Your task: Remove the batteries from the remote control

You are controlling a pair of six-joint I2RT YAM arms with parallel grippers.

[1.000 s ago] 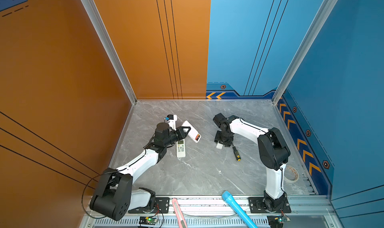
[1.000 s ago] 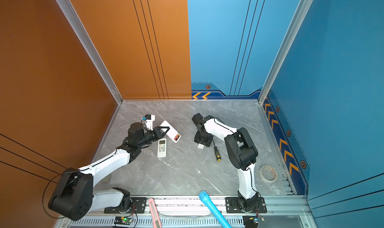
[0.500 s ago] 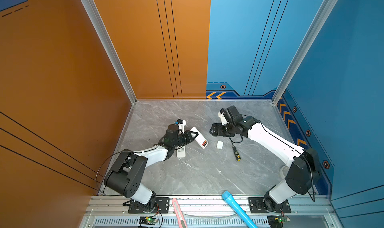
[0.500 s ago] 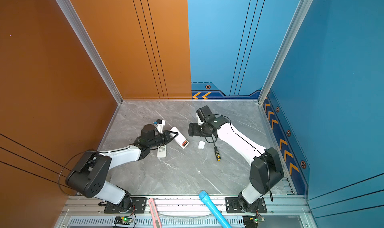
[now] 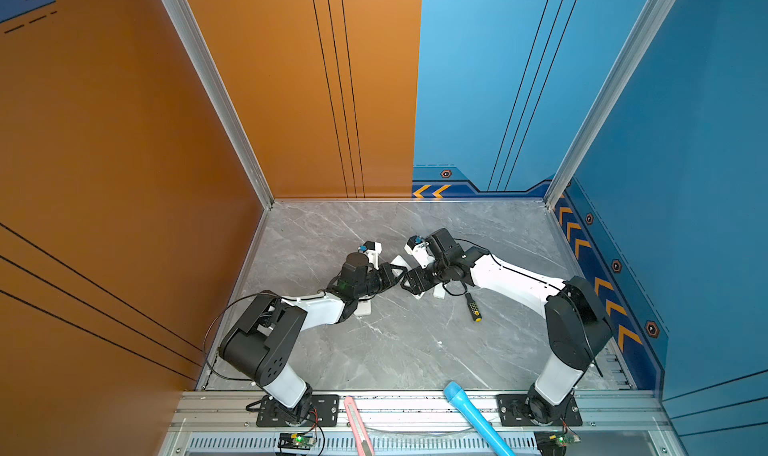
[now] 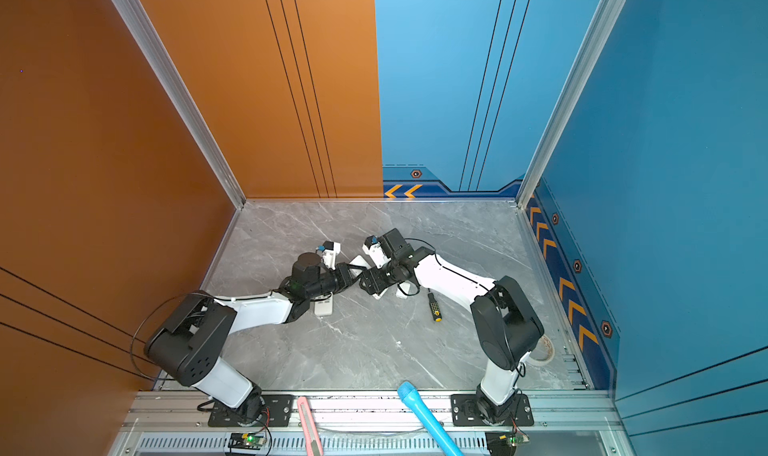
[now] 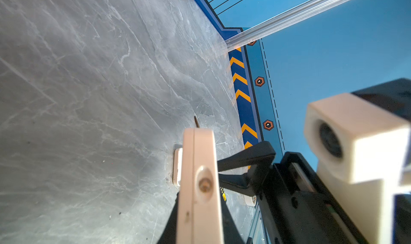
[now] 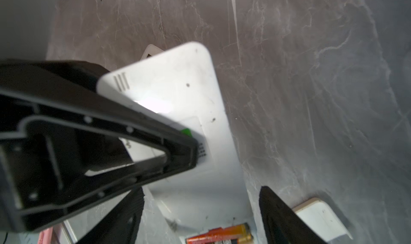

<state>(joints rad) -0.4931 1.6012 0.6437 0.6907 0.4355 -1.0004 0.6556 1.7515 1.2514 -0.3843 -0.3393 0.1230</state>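
Note:
My left gripper (image 5: 394,273) (image 6: 352,277) is shut on a white remote control (image 8: 178,87), which it holds on edge above the table. The left wrist view shows the remote (image 7: 198,187) as a narrow slab between the black fingers (image 7: 231,227). Two batteries (image 8: 219,234), one red-orange and one yellow, lie in its open compartment. My right gripper (image 8: 200,220) (image 5: 409,282) is open, with one finger on each side of that end of the remote and nothing held. In both top views the grippers meet mid-table and hide the batteries.
A second white remote (image 5: 362,308) (image 6: 323,307) lies under my left forearm. A small white battery cover (image 8: 320,218) (image 5: 439,292) and a black-and-yellow screwdriver (image 5: 473,307) (image 6: 434,307) lie on the table to the right. A blue flashlight (image 5: 473,416) and pink cutter (image 5: 357,425) rest on the front rail.
My right gripper left the small white cover on the table, opened wider and moved left to the remote's end. My left arm shifted the held remote to the right.

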